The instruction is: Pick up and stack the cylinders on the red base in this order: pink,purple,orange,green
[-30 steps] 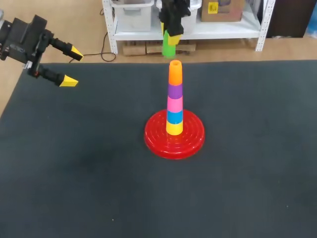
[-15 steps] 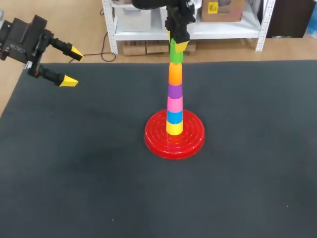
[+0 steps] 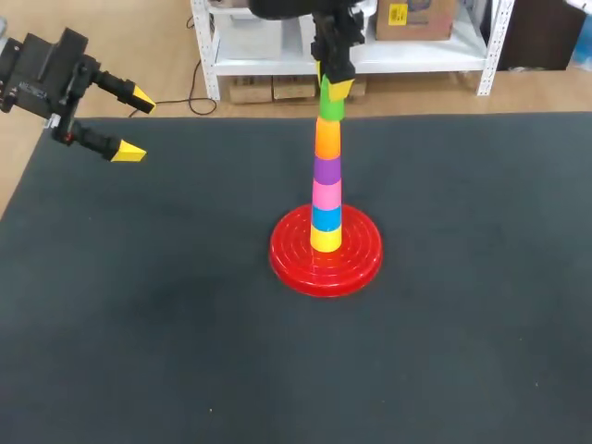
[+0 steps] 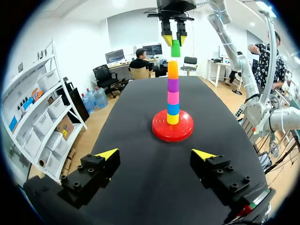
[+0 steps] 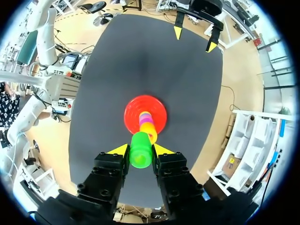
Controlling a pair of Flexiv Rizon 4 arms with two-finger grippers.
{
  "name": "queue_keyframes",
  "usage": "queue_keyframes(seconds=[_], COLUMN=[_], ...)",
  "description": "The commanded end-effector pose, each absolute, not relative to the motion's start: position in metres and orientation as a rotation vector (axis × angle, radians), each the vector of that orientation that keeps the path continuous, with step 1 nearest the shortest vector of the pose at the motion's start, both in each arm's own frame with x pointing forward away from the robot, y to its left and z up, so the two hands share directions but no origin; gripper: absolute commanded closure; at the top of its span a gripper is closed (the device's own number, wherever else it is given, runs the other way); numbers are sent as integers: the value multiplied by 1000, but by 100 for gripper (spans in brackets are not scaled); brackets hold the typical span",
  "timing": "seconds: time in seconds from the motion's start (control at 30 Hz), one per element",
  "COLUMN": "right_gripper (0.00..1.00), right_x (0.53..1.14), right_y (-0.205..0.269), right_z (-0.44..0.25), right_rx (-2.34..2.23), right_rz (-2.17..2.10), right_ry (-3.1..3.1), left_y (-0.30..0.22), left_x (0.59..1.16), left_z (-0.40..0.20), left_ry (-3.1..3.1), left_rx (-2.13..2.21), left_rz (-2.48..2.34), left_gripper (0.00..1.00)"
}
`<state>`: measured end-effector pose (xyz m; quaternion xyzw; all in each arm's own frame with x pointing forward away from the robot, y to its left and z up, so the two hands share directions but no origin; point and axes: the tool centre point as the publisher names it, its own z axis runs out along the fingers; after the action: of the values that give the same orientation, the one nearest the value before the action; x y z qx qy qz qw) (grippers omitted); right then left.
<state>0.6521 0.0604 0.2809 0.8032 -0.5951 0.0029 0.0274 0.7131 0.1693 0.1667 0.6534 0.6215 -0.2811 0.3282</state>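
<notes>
Right jaws clamped on green cylinder [image 3: 330, 108], which is just above orange cylinder [image 3: 327, 139]. The stack is on red base [image 3: 356, 264], mid-bench [image 3: 139, 324], dark matte top. Left jaws wide apart and holding nothing, near the far-left corner.

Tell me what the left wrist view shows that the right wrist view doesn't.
Only the left wrist view: a side-on look, with yellow, blue, pink, purple and orange cylinders each distinct above the red base. Only the right wrist view: a look down from above, close on the right jaws gripping the green cylinder from both sides. Both: the red base, the green cylinder in the right jaws, and the left jaws open.
</notes>
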Motion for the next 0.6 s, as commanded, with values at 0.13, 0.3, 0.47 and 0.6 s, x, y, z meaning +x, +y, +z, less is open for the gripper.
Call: queue_keyframes(seconds=[0.13,0.3,0.47,0.6], right_gripper=[100,100,100,100], right_x=[655,659,660,661], right_y=[62,64,64,62], right_z=[277,270,269,268], right_rx=[2473,2465,2461,2462], right_rz=[-5,-15,-23,-21], right_ry=[-1849,-1858,-1863,-1859], left_y=[170,170,170,170], left_x=[714,714,714,714], left_z=[166,166,166,166], left_ry=[1626,1626,1626,1626], left_rx=[1712,1712,1712,1712], left_rz=[-736,-736,-736,-736], left_gripper=[0,0,0,0])
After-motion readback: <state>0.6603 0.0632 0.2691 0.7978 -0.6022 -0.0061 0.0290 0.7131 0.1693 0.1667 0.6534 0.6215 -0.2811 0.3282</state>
